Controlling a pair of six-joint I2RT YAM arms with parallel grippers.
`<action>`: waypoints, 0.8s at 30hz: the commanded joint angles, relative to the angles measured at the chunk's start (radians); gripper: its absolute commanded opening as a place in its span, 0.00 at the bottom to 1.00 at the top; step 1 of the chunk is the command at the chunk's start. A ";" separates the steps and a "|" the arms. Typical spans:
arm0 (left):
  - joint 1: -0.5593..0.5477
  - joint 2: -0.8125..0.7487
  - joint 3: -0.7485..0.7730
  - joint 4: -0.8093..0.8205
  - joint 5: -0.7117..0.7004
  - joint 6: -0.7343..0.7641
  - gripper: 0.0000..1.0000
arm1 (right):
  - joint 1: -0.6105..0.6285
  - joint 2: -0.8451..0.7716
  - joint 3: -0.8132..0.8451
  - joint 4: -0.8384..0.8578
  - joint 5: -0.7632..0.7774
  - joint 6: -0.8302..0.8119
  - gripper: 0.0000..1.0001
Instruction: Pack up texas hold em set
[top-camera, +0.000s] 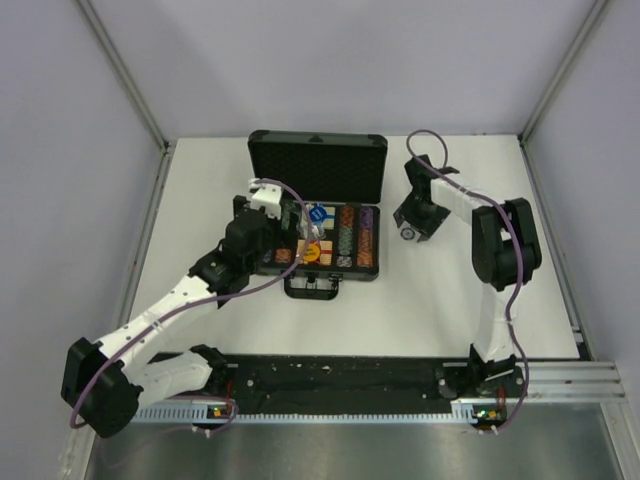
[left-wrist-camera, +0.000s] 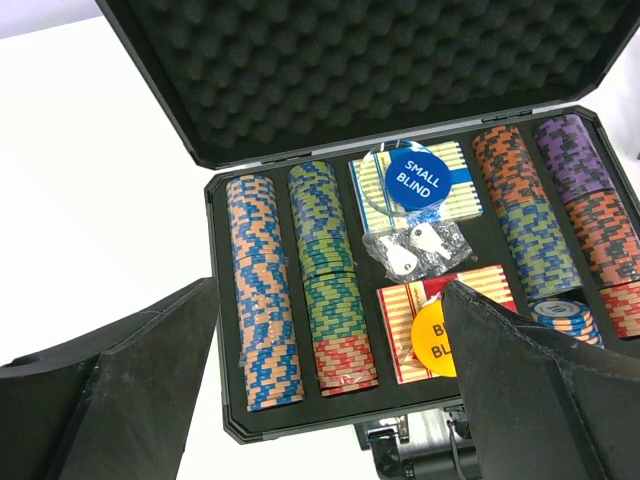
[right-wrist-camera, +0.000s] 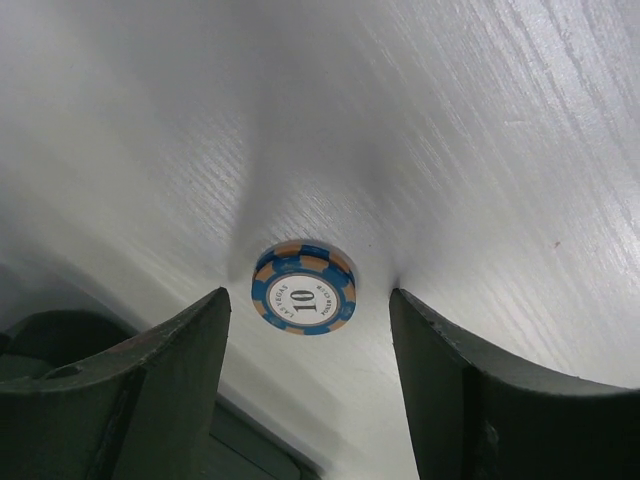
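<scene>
Where the right pincer (right-wrist-camera: 308, 305) gapes, a chip (right-wrist-camera: 303, 287) lies between its jaws.

Your left arm (top-camera: 165, 315) is white tubular links between chunky black joint housings, with a lavender cable (top-camera: 245, 294) looped along it. Your right arm (top-camera: 505, 245) matches, with its own lavender cable (top-camera: 425, 133). The matte black wedge-shaped fingers (left-wrist-camera: 120, 400) on both wrists (right-wrist-camera: 480, 400) look slightly rough-textured.
</scene>
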 joint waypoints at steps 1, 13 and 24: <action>0.010 -0.005 -0.005 0.071 -0.003 -0.028 0.99 | 0.018 0.032 0.111 -0.113 0.072 0.028 0.64; 0.010 -0.022 -0.028 0.097 -0.075 0.000 0.99 | 0.026 0.077 0.113 -0.146 0.057 0.040 0.59; 0.010 -0.070 -0.061 0.120 -0.187 0.000 0.98 | 0.029 0.111 0.075 -0.127 0.043 0.037 0.54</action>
